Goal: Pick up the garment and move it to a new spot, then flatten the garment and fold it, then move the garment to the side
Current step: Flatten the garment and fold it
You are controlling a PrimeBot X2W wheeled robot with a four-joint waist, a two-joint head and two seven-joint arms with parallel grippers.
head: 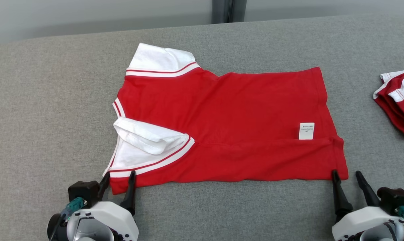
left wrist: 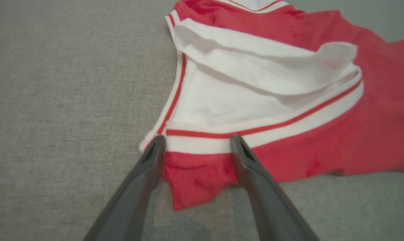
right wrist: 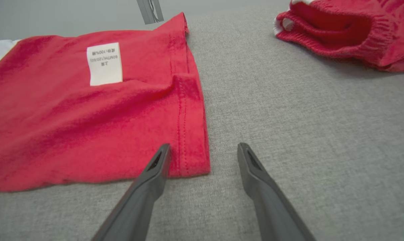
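The red knit shirt [head: 228,117] with white, red-striped sleeves lies flat before me on the grey fabric surface [head: 38,117], sleeves to my left, near edge folded over, white label [head: 306,131] showing.

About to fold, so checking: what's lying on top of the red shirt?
A white sleeve is folded back over the red shirt at its left end, and a white label sits by the hem. The fabric under the sleeve is covered.
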